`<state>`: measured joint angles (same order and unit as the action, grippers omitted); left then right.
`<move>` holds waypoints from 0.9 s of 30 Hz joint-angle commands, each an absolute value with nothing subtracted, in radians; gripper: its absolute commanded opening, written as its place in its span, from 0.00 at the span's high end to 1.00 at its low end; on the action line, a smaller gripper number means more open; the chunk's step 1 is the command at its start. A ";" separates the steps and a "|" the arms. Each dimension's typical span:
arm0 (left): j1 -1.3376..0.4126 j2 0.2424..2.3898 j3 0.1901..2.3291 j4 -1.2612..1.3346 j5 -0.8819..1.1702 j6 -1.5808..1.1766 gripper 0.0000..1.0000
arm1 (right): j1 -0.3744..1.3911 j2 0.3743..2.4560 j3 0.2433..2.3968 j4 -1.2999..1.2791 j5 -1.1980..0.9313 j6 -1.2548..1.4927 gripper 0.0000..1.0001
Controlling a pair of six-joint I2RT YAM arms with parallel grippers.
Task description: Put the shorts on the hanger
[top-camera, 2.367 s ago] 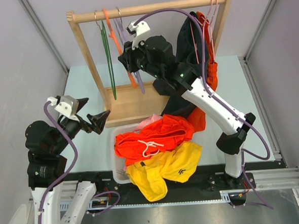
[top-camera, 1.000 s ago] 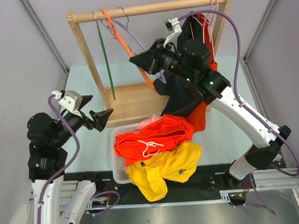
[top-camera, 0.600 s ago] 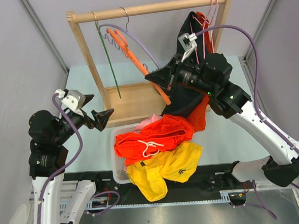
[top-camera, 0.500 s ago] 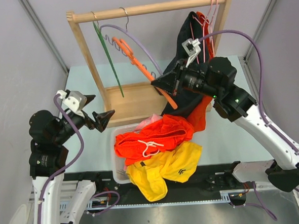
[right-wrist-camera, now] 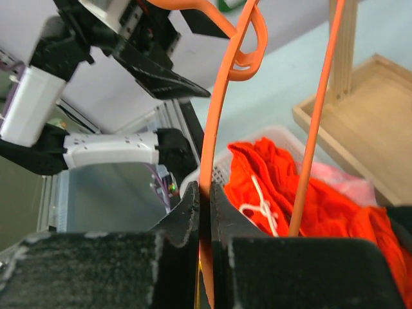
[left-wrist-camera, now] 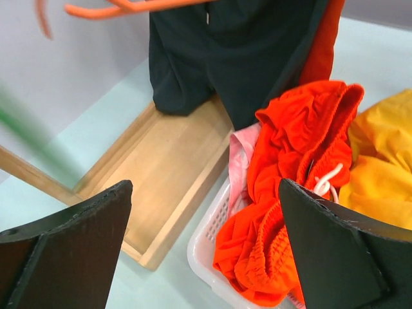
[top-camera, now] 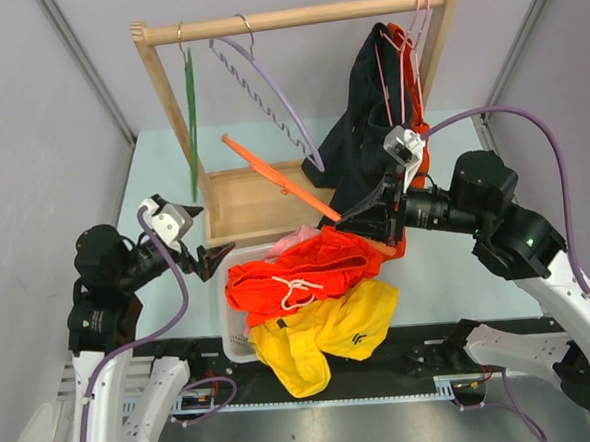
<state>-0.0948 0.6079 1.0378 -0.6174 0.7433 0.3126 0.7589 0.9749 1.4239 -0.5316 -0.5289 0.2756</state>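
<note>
Two claws: my left gripper (top-camera: 209, 258) stands wide apart and empty, just beside the basket (top-camera: 227, 323); my right gripper (top-camera: 358, 220) is clamped on the hanger (top-camera: 283, 182).
Hanger: off the rack (top-camera: 293, 19), held in the air; its long axis slants from my right gripper up-left toward the rack's left post.
Shorts (top-camera: 303, 271): heaped over the basket, drawstring up, overlapping the yellow shorts (top-camera: 332, 329).
Room: I see bare table (top-camera: 162, 174) left of the basket and right of the pile.
Edges: a dark garment (top-camera: 364, 127) hangs just behind the gripped end.

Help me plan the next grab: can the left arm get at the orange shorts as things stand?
Probably yes: the left end effector hangs open beside the shorts, which lie uncovered atop the pile in the basket; nothing stands between them.
</note>
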 commanded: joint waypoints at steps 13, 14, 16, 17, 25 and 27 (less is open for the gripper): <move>-0.087 0.525 0.939 -0.640 0.902 0.679 0.01 | 0.687 0.956 1.351 -0.882 -0.886 -0.081 1.00; -0.089 0.523 0.937 -0.644 0.926 0.731 0.01 | 0.692 0.963 1.351 -0.905 -0.905 -0.103 1.00; -0.089 0.523 0.939 -0.681 0.959 0.822 0.02 | 0.713 0.980 1.354 -0.925 -0.914 -0.136 1.00; -0.089 0.522 0.939 -0.704 0.969 0.856 0.02 | 0.721 0.986 1.356 -0.928 -0.920 -0.144 1.00; -0.165 0.548 0.905 -0.871 1.052 1.026 0.36 | 0.802 1.035 1.377 -0.910 -0.928 -0.184 1.00; -0.204 0.561 0.911 -0.916 1.034 1.084 0.43 | 0.802 1.046 1.381 -0.902 -0.925 -0.187 1.00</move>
<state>-0.1371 0.5327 0.9138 -0.8234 0.9813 0.9321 0.7826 1.0306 1.3430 -0.9306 -0.8730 -0.1421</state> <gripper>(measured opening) 0.629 0.045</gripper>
